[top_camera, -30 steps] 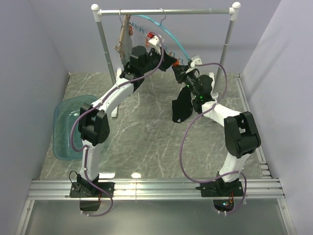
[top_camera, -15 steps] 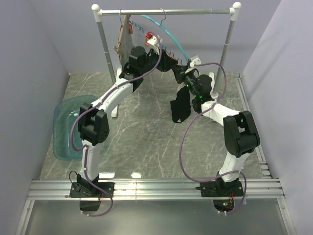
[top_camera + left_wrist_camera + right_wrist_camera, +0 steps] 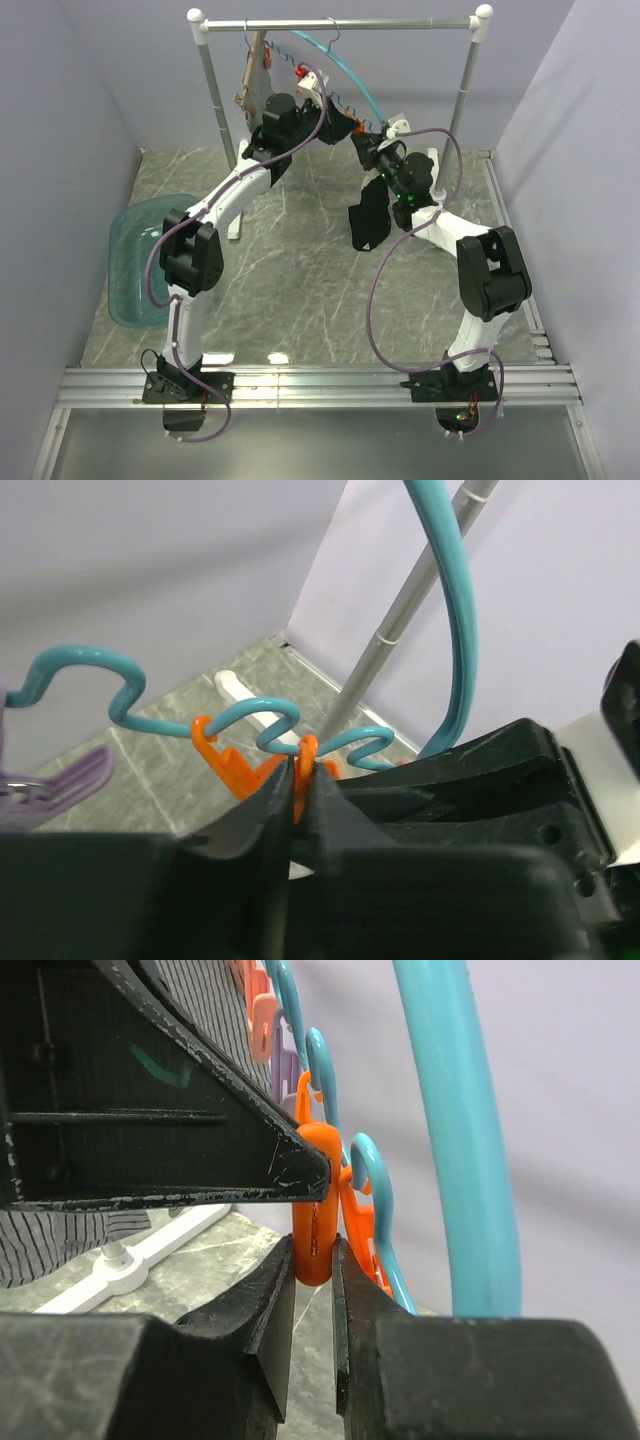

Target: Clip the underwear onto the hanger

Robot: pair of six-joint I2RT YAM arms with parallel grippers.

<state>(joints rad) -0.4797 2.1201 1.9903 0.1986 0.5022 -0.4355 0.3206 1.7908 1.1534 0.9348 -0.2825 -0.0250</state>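
Note:
The teal hanger (image 3: 356,82) hangs by its hook from the rack's rod, its wavy lower bar carrying orange and purple clips. Both grippers meet at that bar. My left gripper (image 3: 347,126) (image 3: 300,776) is shut on a thin orange clip (image 3: 304,752). My right gripper (image 3: 363,139) (image 3: 313,1260) pinches the rounded end of an orange clip (image 3: 316,1215) from below, right against the left finger. The black underwear (image 3: 372,218) hangs low under the right wrist. What holds it up is hidden. The hanger's hoop (image 3: 456,630) (image 3: 452,1110) curves past both grippers.
A brown wooden hanger with grey cloth (image 3: 254,86) hangs at the rod's left end. The rack's posts (image 3: 216,95) (image 3: 461,92) stand behind the arms, with a white foot (image 3: 238,686) on the marble floor. A clear teal tub (image 3: 138,262) sits at the left. A purple clip (image 3: 62,782) hangs beside the orange ones.
My left gripper has barely moved and now pinches the orange clip. The right arm and the underwear have barely moved.

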